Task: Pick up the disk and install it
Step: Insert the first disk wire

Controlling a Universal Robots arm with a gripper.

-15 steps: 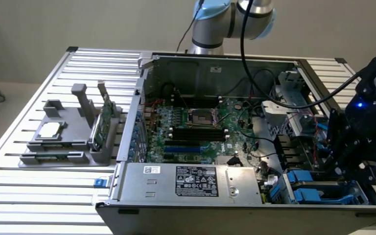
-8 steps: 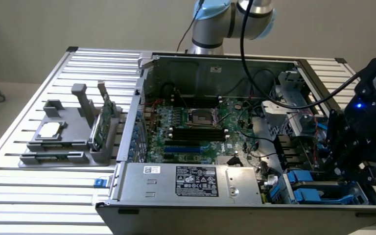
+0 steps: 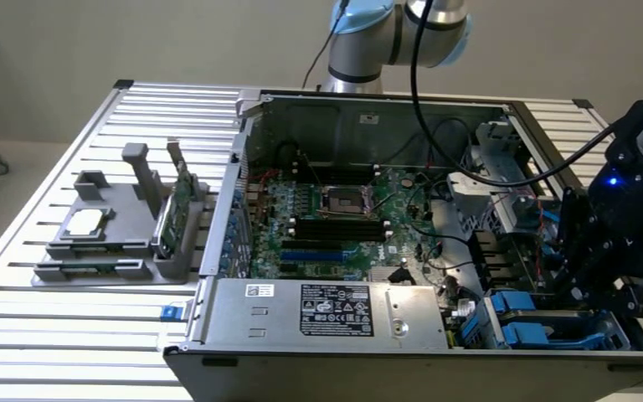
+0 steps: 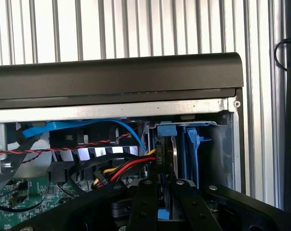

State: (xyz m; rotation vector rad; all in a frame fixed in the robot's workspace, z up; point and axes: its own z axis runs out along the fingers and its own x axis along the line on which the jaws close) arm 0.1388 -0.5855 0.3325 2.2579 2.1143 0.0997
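Observation:
The disk (image 4: 166, 144) stands on edge in the drive bay at the corner of the open computer case (image 3: 355, 209). I see its thin dark edge and the blue carrier tab on top. My gripper (image 4: 164, 186) reaches down onto it, and the two black fingers (image 4: 144, 202) are shut on the disk, with a bit of blue carrier showing between them. A second blue carrier (image 4: 192, 144) sits right beside it. In the exterior view my gripper (image 3: 584, 289) hangs over the bay's blue carriers (image 3: 522, 316) at the case's near corner on that view's right.
Red, yellow and black cables (image 4: 121, 168) and a blue cable (image 4: 63, 126) run close beside the bay. The black case wall (image 4: 116, 77) borders it. A silver power supply (image 3: 321, 310) fills the near side. A grey fixture (image 3: 110, 239) with a chip and a green card stands on the exterior view's left.

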